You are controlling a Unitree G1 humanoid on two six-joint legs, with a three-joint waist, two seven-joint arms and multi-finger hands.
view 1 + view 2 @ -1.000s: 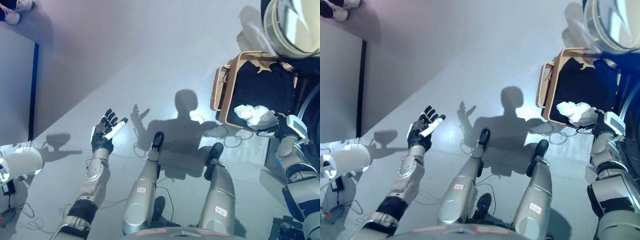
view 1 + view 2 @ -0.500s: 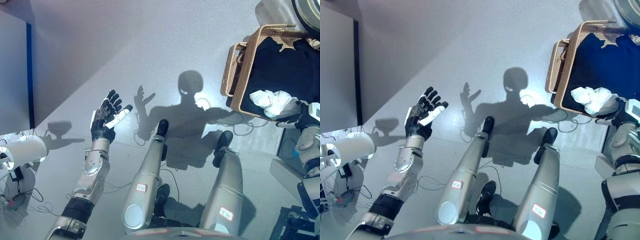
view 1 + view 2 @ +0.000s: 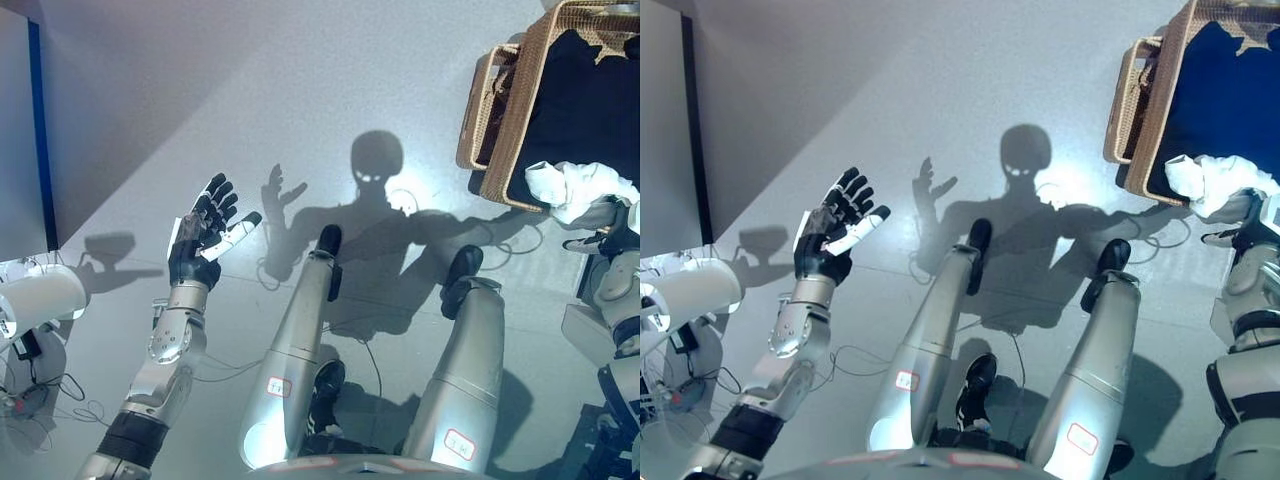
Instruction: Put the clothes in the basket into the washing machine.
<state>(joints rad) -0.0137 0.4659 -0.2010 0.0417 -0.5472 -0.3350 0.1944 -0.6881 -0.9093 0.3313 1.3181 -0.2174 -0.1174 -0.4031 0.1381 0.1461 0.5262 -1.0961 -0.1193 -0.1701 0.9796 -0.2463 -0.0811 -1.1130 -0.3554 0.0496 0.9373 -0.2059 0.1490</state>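
Note:
A wicker basket (image 3: 507,120) stands on the floor at the upper right, with dark clothes (image 3: 590,100) inside. A crumpled white cloth (image 3: 578,187) lies over the basket's near rim. My right hand (image 3: 612,232) is at the right edge, just below the cloth, with its fingers spread open at the cloth's lower edge. My left hand (image 3: 205,240) is open, palm up, raised over the floor at the left and holding nothing. The washing machine is out of view.
A white cylinder-shaped object (image 3: 40,300) lies at the left edge with loose wires near it. A grey panel with a dark blue edge (image 3: 38,130) stands at the far left. Grey floor lies between the left hand and the basket.
The camera has shifted, so the basket now sits higher at the right and the washing machine door has left the view. The white cloth, not yet held by my right hand, now overhangs the basket's near rim.

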